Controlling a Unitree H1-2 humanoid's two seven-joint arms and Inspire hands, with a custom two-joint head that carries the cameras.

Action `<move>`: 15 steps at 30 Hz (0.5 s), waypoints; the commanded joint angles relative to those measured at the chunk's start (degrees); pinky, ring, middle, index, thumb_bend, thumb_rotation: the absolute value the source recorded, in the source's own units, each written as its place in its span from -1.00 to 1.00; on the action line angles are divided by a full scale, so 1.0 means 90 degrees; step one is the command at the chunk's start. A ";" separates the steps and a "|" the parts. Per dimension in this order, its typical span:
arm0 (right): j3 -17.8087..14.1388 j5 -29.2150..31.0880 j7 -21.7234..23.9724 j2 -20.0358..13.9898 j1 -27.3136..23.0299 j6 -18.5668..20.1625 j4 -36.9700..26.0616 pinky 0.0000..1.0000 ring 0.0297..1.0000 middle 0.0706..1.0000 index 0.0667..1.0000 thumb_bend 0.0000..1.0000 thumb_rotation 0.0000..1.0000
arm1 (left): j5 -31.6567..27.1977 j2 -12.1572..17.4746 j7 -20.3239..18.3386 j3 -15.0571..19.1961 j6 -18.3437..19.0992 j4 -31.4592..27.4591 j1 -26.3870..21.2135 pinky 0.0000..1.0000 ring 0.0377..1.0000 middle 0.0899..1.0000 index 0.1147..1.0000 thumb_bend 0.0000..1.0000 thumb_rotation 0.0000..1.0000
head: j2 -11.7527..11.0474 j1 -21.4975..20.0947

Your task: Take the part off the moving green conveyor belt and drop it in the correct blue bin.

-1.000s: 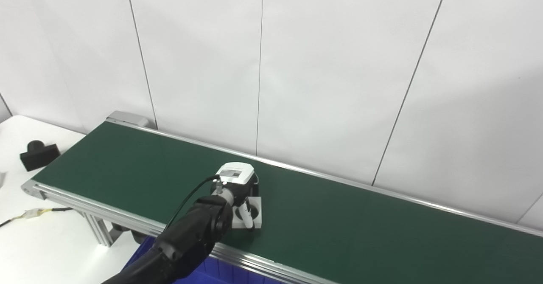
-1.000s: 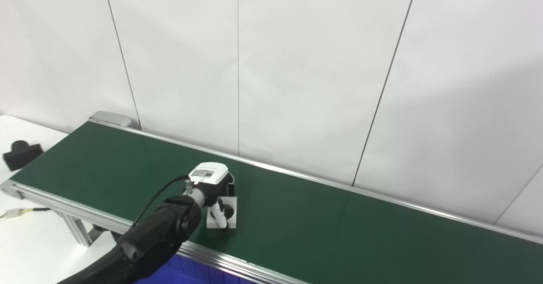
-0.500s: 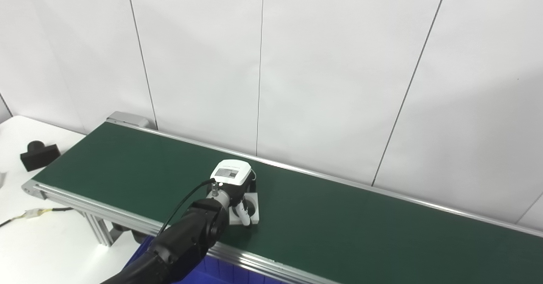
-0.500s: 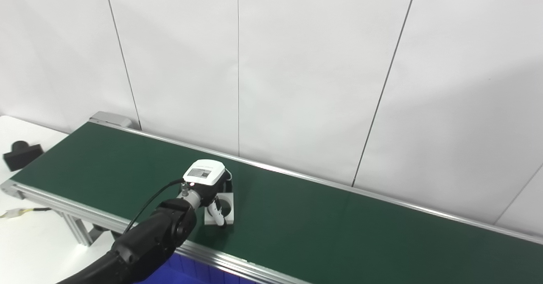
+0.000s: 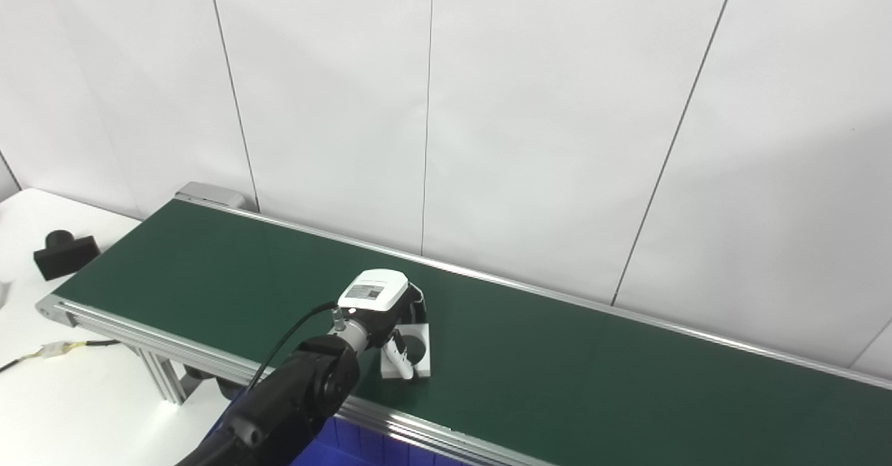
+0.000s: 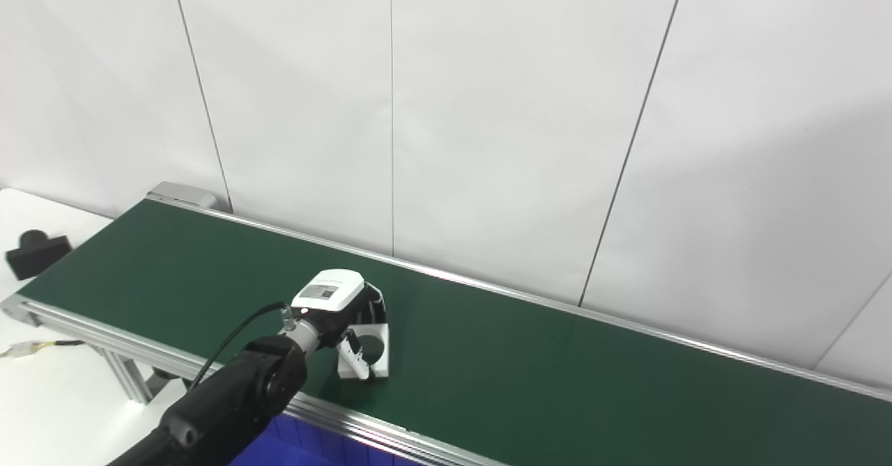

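Note:
A small white square part point(image 5: 424, 365) with a round hole rests on the green conveyor belt point(image 5: 592, 375), near its front rail; it also shows in the right eye view point(image 6: 382, 366). My left hand point(image 5: 380, 306), with a white back plate, is on top of the part. Its thumb lies across the part's front and its fingers curl behind it, so the hand is shut on the part. I cannot tell whether the part is lifted off the belt. A blue bin point(image 5: 362, 448) shows just below the front rail, under my forearm. My right hand is out of view.
A black block point(image 5: 63, 253) sits on the white table left of the belt's end. A cable with a connector point(image 5: 59, 347) lies on that table. The belt's silver front rail point(image 5: 453, 438) runs between the part and the bin. A white panelled wall stands behind the belt.
My left hand and the part shifted slightly up-left, then came back to about the same spot. My forearm has swung lower and to the left. The hand stays closed on the part.

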 commanded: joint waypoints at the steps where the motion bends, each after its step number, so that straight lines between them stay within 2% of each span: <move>1: -0.0007 0.0005 -0.0006 0.0040 -0.0036 -0.0279 -0.0176 0.56 0.66 0.66 0.76 0.72 -0.27 | -0.0083 0.0217 -0.0053 0.0182 -0.0162 -0.0498 -0.0233 -0.23 -0.21 -0.07 -0.12 0.00 -1.00 | 0.0016 -0.0072; 9: -0.0007 -0.0007 -0.0001 0.0027 -0.0017 -0.0268 -0.0212 0.54 0.64 0.64 0.74 0.69 -0.36 | -0.0898 0.0287 -0.0570 0.0632 -0.0472 -0.1563 -0.0005 -0.22 -0.21 -0.10 -0.10 0.00 -1.00 | 0.0092 -0.0260; 15: -0.0011 -0.0029 -0.0009 0.0017 -0.0006 -0.0233 -0.0236 0.52 0.63 0.63 0.74 0.72 -0.38 | -0.1068 0.0315 -0.0619 0.0733 -0.0888 -0.1921 0.0143 -0.23 -0.22 -0.15 -0.07 0.00 -1.00 | 0.0156 -0.0340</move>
